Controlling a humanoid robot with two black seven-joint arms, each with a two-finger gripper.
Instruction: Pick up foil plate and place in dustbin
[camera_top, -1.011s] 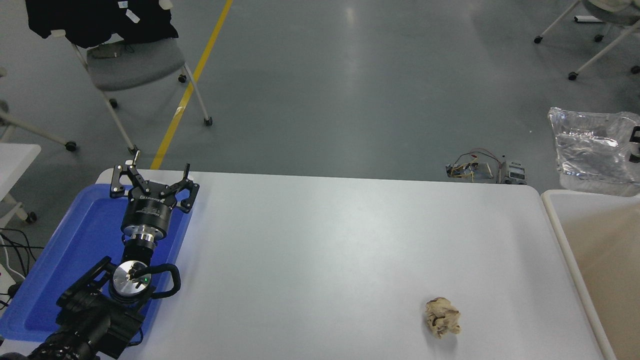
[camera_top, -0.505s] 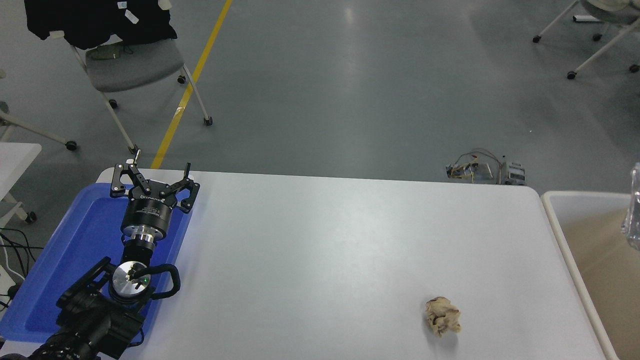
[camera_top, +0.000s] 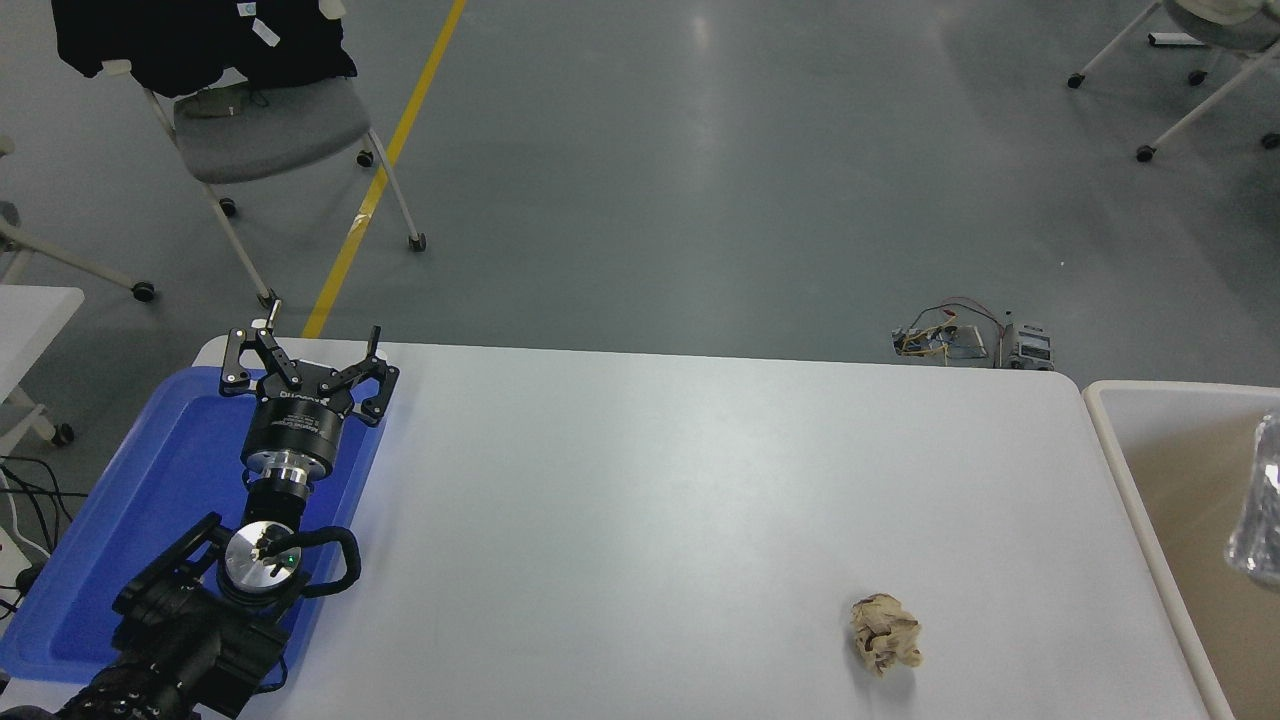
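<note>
Left gripper (camera_top: 305, 365) is parked at the table's far-left corner over the blue tray (camera_top: 150, 500), with its fingers spread apart and nothing between them. You cannot see the right gripper; it lies outside the picture, so its state cannot be told.

Locate the foil plate (camera_top: 1262, 500) at the right edge of the head view. Only a narrow silver sliver shows, running roughly top to bottom, within the outline of the dustbin (camera_top: 1120, 440) and over its beige interior. Whether it hangs above the floor of the bin or rests on it cannot be told.

Note the governing relation: the plate lies far to the right of the left gripper, across the whole white table (camera_top: 650, 480), so the right arm is judged nearer. The paper ball (camera_top: 885, 633) sits near the table's front right, apart from the bin.
</note>
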